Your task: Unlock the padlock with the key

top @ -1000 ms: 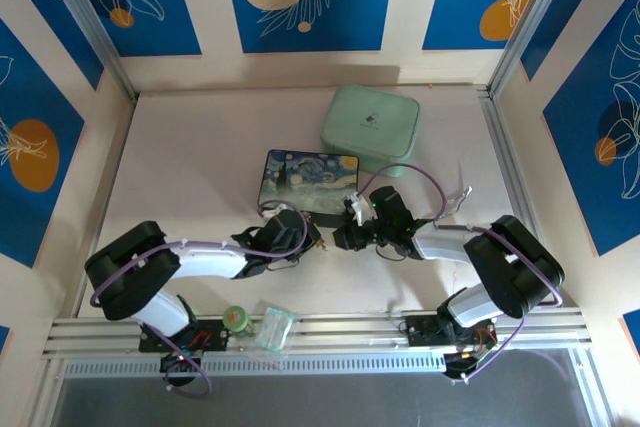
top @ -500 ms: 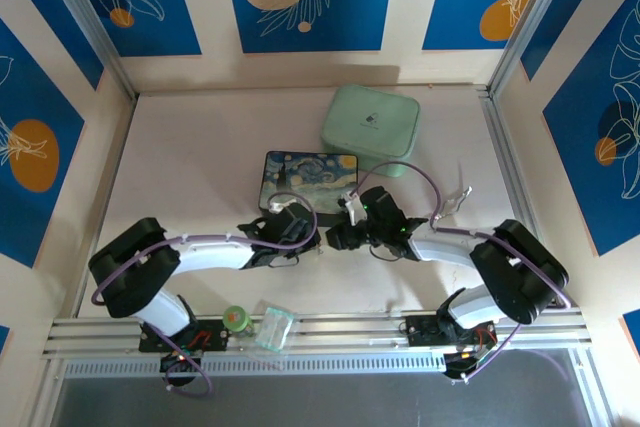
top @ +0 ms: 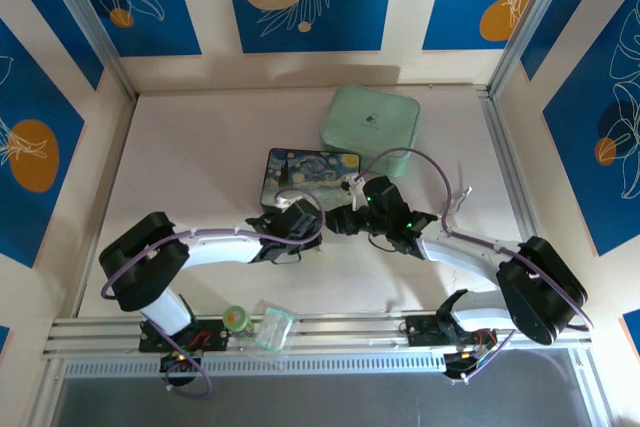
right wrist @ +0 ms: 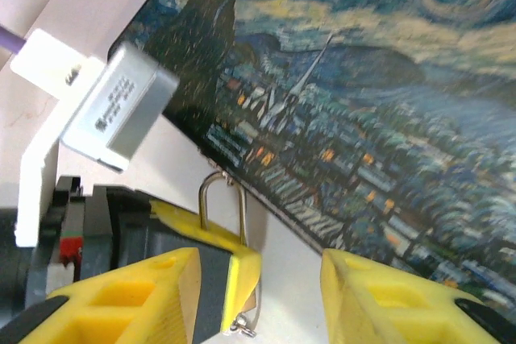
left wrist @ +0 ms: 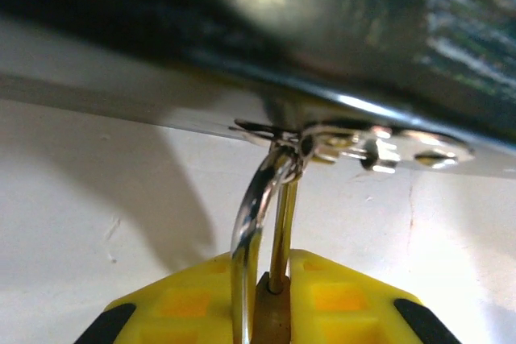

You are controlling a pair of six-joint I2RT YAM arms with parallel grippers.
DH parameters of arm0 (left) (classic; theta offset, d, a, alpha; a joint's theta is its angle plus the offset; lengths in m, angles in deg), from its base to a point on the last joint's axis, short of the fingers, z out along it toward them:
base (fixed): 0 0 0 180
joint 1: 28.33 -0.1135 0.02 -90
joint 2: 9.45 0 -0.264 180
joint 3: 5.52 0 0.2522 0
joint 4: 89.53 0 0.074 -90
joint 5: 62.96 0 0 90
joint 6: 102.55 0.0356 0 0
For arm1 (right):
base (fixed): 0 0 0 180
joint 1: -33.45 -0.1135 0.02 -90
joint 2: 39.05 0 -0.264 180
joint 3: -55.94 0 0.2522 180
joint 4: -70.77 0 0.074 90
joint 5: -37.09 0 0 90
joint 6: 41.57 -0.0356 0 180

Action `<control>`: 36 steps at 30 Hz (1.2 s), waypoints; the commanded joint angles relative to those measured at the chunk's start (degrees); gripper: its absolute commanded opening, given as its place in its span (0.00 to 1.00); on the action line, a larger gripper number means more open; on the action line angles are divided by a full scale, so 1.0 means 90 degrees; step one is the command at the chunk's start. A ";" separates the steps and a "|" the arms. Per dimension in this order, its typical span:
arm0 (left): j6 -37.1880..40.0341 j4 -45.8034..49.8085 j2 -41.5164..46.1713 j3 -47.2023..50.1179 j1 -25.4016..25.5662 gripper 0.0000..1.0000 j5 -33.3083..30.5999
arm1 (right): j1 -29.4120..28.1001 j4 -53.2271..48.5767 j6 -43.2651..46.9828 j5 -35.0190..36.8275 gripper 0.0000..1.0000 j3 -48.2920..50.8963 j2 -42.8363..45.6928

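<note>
You have a pale tabletop [top: 200, 147] with a mint-green, round-cornered rectangular case [top: 370, 127] at the far side. A flat box painted with a swirling blue night sky [top: 310, 172] sits just in front of that case.

Your left arm [top: 215, 247] reaches from its base at the near left, forearm low and running right toward the centre. Your right arm [top: 470, 257] comes in from the near right, angled left and away. The two wrists meet head-on at the near edge of the painted box, close to each other.

Your left gripper [left wrist: 272, 304] is closed, its yellow fingers [left wrist: 185, 300] pinched on the small brass-gold padlock [left wrist: 271, 321]. The padlock's silver shackle rises from between the pads to the lower edge of the box, where it hooks into thin wire rings [left wrist: 266, 130].

Your right gripper [right wrist: 258, 279] stands wide apart and grips nothing. Its two yellow fingers flank the left gripper's tip and the shackle, with the painted lid just beyond.

Just right of the shackle's top, a thin, pale silvery piece that looks like a metal clasp lies along the box's edge. It is too blurred to be sure.
</note>
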 commanded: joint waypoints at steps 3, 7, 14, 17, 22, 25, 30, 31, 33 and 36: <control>0.0321 0.1037 -0.0268 0.0141 -0.0001 0.20 -0.0204 | 0.0134 -0.0256 -0.0047 0.0340 0.43 -0.0240 0.0072; 0.0300 0.0901 -0.0285 0.0205 0.0028 0.24 -0.0254 | 0.0253 -0.0249 -0.0038 0.0286 0.43 -0.0258 0.0058; 0.0423 0.1426 -0.0422 -0.0124 0.0236 0.27 -0.0674 | 0.0383 -0.0207 -0.0115 0.0188 0.43 -0.0185 0.0034; 0.0435 0.1673 -0.0420 -0.0228 0.0318 0.26 -0.0851 | 0.0402 -0.0190 -0.0135 0.0179 0.43 -0.0148 0.0034; 0.0611 0.2661 -0.0412 -0.0700 0.0513 0.27 -0.1427 | 0.0412 -0.0208 -0.0125 0.0141 0.43 -0.0190 0.0039; 0.0724 0.2769 -0.0455 -0.0810 0.0603 0.28 -0.1523 | 0.0412 -0.0199 -0.0111 0.0026 0.43 -0.0241 -0.0008; 0.0809 0.3397 -0.0766 -0.1293 0.0795 0.28 -0.1825 | 0.0412 -0.0200 -0.0169 -0.0061 0.43 -0.0262 -0.0095; 0.0819 0.3531 -0.0836 -0.1396 0.0836 0.28 -0.1863 | 0.0412 -0.0187 -0.0183 -0.0075 0.43 -0.0240 -0.0079; 0.0842 0.3643 -0.0909 -0.1514 0.0901 0.29 -0.1905 | 0.0412 -0.0177 -0.0191 -0.0076 0.43 -0.0210 -0.0052; 0.0907 0.3664 -0.0920 -0.1581 0.0984 0.30 -0.1957 | 0.0422 -0.0200 -0.0166 -0.0037 0.43 -0.0180 -0.0046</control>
